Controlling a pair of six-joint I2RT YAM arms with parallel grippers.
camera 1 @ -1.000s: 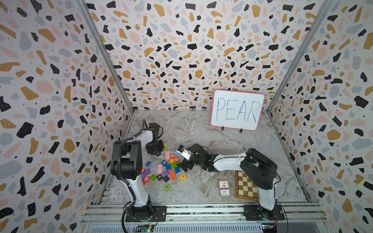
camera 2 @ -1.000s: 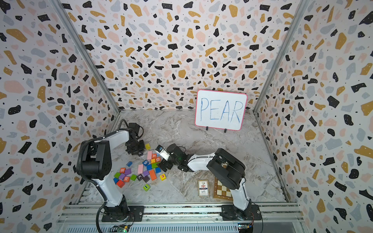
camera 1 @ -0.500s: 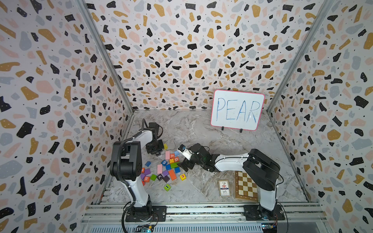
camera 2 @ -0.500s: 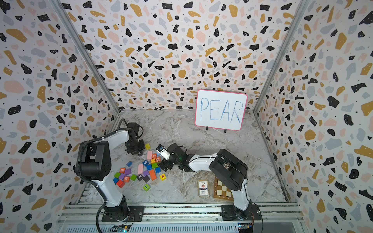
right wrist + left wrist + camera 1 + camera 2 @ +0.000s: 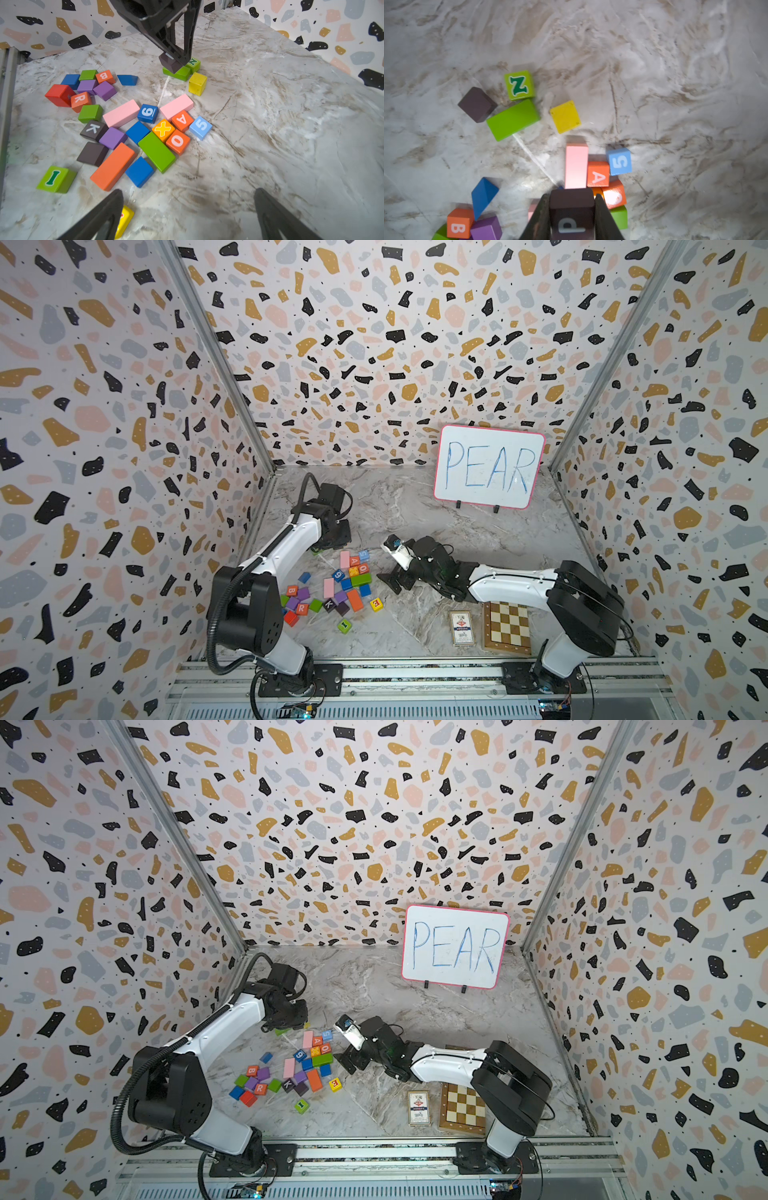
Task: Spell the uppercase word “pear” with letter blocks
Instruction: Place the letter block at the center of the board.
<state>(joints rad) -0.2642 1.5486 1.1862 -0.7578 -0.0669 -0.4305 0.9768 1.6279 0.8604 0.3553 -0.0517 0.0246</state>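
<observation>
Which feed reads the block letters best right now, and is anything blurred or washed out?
Left wrist: the P block sits so near the lens that it is soft and dim, and glare whitens the orange 0 block. Right wrist: sharp, the A block and R block read cleanly. In both top views letters are small; the E block is just legible.

Block pile (image 5: pixel 360 580) obstructs; tabletop (image 5: pixel 415 510) behind lies open.

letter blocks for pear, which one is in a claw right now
The black P block, clamped in the left claw. The A block, R block and E block lie loose on the table.
</observation>
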